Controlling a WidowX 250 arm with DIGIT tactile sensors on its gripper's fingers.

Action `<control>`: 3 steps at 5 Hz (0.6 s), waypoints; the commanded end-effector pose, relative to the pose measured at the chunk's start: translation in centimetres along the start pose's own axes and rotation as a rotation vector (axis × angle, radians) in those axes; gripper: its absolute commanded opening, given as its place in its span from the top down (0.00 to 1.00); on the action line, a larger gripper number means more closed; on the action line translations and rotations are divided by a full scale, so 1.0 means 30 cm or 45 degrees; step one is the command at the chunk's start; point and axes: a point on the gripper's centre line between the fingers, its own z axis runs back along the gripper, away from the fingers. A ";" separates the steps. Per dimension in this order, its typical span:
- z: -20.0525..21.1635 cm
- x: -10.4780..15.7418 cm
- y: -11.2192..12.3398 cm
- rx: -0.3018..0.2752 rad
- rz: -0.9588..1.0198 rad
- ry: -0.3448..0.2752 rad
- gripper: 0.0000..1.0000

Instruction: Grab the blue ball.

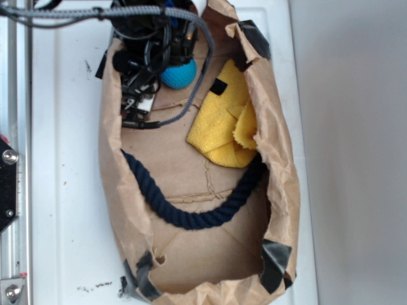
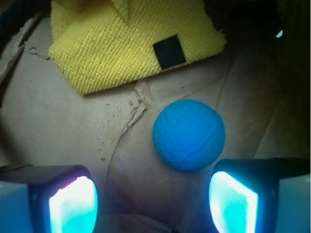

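In the exterior view the gripper [image 1: 143,95] and cabling at upper centre cover the top part of the blue ball [image 1: 179,74], and the fingertips cannot be made out in the dark tangle. The frame's top edge cuts off the arm. The paper bag's [image 1: 280,165] folded right wall hides one end of the navy rope [image 1: 184,213] and the yellow cloth's [image 1: 219,130] right edge. In the wrist view the bottom edge cuts both fingers [image 2: 73,204], and the top edge cuts the cloth.

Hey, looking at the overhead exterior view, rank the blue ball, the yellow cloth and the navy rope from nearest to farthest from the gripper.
From the gripper, open in the wrist view:
1. blue ball, right beside it at the top of the paper-lined tray.
2. yellow cloth, farther out on the tray's right side.
3. navy rope, curving across the middle, farthest away.
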 end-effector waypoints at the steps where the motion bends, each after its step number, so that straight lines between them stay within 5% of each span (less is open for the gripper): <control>1: 0.031 0.007 0.113 0.105 0.075 -0.083 0.00; 3: 0.003 0.040 0.119 0.074 0.056 -0.154 0.00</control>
